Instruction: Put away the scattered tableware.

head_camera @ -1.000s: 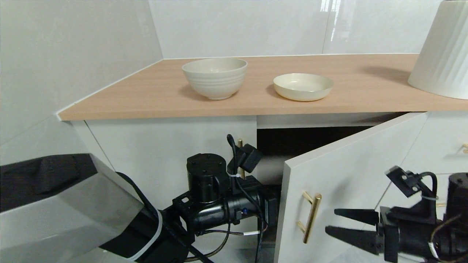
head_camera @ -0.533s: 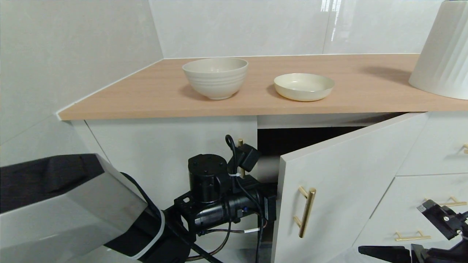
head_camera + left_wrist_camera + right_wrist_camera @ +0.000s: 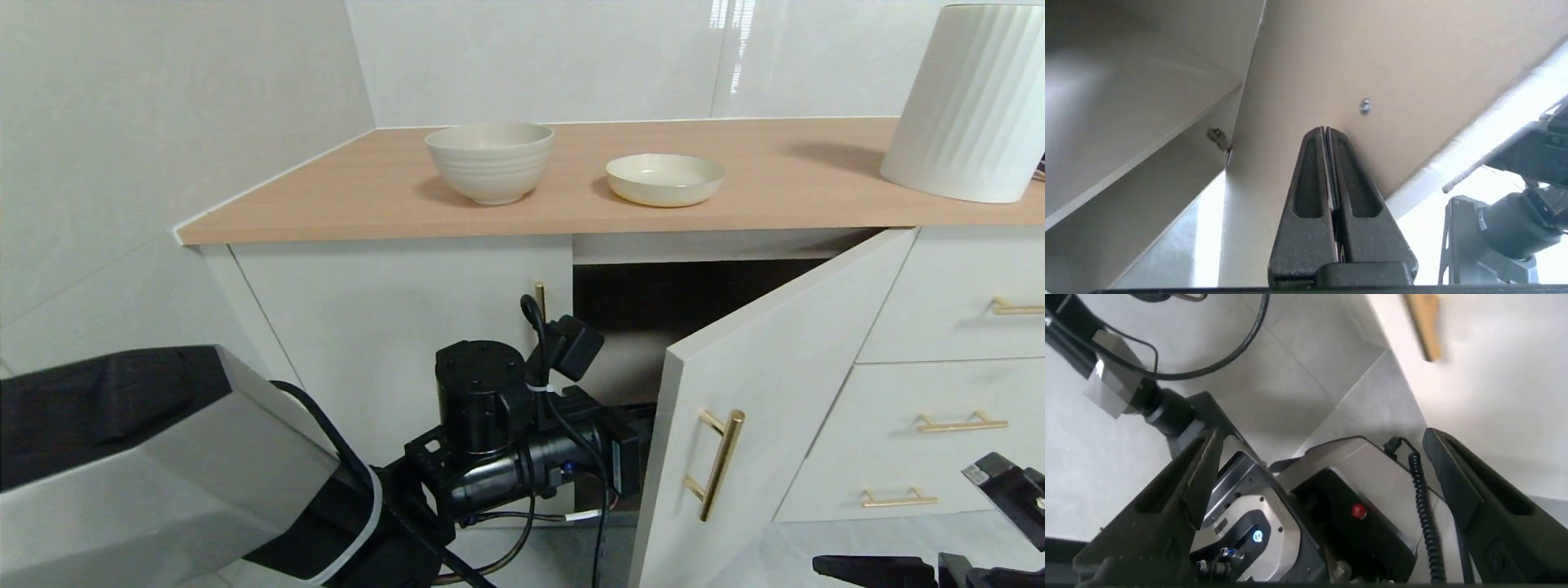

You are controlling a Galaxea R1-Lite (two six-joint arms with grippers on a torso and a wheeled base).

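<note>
In the head view, the left gripper is hidden behind the open cabinet door, at 6 o'clock. The right gripper is cut off by the lower edge at 5 o'clock, with a single dark finger showing. The cupboard interior is mostly lost in shadow and only a lighter patch can be made out there. The ribbed white container, at 2 o'clock, is clipped by the right edge. The floor of the bowl is concealed by its near wall. In the right wrist view, a gold handle is blurred and cut short by the picture's edge.
</note>
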